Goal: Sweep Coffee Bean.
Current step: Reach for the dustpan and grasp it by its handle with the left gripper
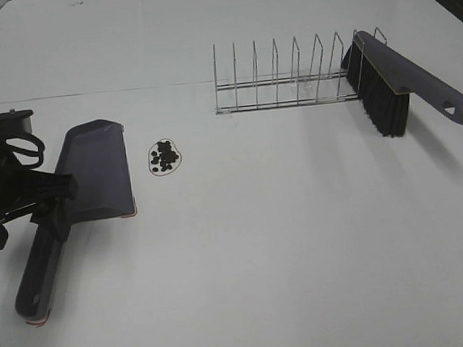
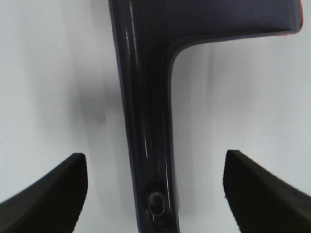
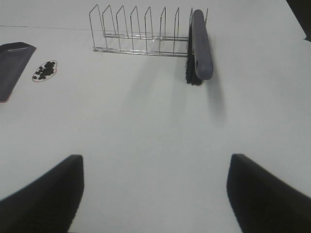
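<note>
The grey-purple dustpan (image 1: 93,165) lies flat at the left of the table, its handle (image 1: 39,275) pointing toward the front edge. The coffee beans (image 1: 164,156) sit in a small dark cluster just right of the blade. My left gripper (image 1: 53,197) is open and hovers over the handle (image 2: 146,121), one finger on each side, not closed on it. The brush (image 1: 386,87) with black bristles leans in the right end of the wire rack. My right gripper (image 3: 155,158) is open and empty above bare table; it is out of the exterior high view.
The wire rack (image 1: 280,80) stands at the back centre-right, with the brush handle (image 1: 453,105) sticking out to the right. In the right wrist view, the beans (image 3: 44,70), the dustpan (image 3: 12,68), the rack (image 3: 141,34) and the brush (image 3: 200,46) lie far ahead.
</note>
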Motion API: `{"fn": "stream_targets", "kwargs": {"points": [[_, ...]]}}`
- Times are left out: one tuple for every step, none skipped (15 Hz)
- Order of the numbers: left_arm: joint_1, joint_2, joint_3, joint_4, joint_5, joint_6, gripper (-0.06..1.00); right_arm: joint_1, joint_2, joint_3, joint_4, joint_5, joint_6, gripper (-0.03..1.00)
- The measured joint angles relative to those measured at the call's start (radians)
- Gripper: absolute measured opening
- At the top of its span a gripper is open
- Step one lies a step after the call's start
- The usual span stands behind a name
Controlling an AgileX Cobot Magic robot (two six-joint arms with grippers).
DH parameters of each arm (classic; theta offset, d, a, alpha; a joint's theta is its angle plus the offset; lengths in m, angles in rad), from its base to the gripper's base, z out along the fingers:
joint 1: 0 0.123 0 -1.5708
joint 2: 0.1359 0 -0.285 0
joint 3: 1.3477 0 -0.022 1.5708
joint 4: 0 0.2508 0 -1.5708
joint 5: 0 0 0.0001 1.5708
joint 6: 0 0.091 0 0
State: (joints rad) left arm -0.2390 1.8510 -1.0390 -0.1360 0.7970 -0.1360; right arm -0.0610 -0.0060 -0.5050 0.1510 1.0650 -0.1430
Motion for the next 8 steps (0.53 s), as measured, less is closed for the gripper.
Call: {"fn": "stream_targets", "kwargs": {"points": [[0.0,0.02,0.0,0.006,0.001,-0.004,0.71,0.0,0.0,0.0,0.0,0.0,0.0,0.76],[-0.001,0.035,0.0,0.01,0.001,-0.008,0.71,0.0,0.0,0.0,0.0,0.0,0.0,0.76],[-0.001,0.042,0.0,0.012,-0.001,-0.009,0.71,0.0,0.0,0.0,0.0,0.0,0.0,0.76],[-0.001,0.052,0.0,0.017,-0.011,-0.012,0.71,0.0,0.0,0.0,0.001,0.0,0.0,0.76],[-0.001,0.065,0.0,0.02,-0.034,-0.013,0.71,0.0,0.0,0.0,0.001,0.0,0.0,0.76],[-0.001,0.077,0.0,0.024,-0.063,-0.015,0.71,0.0,0.0,0.0,0.002,0.0,0.0,0.76],[-0.001,0.093,0.0,0.024,-0.091,-0.015,0.71,0.0,0.0,0.0,0.005,0.0,0.0,0.76],[-0.001,0.111,0.0,0.025,-0.11,-0.015,0.71,0.0,0.0,0.0,0.01,0.0,0.0,0.76]]}}
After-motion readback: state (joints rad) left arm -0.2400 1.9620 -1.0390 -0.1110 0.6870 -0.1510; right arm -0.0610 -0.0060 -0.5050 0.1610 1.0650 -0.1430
